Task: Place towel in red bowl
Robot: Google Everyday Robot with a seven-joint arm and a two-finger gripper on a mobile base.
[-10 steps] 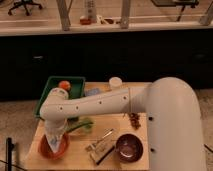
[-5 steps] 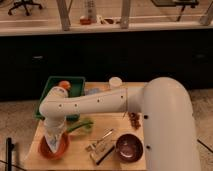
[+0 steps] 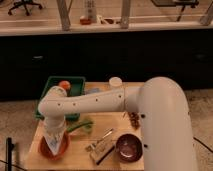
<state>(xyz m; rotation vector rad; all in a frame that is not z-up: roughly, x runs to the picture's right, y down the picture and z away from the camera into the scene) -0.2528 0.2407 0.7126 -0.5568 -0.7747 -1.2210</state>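
The red bowl sits at the front left corner of the wooden table. A pale towel is at my open gripper right over the bowl, its lower end reaching into the bowl. The white arm stretches from the right across the table to the gripper, which points straight down above the bowl. The arm's wrist hides the fingers.
A green tray with an orange ball stands at the back left. A green object lies beside the bowl. A dark bowl sits at front right, utensils at the front middle, a white cup at the back.
The towel and gripper stay over the red bowl; the arm has shifted only slightly and the gripper has opened.
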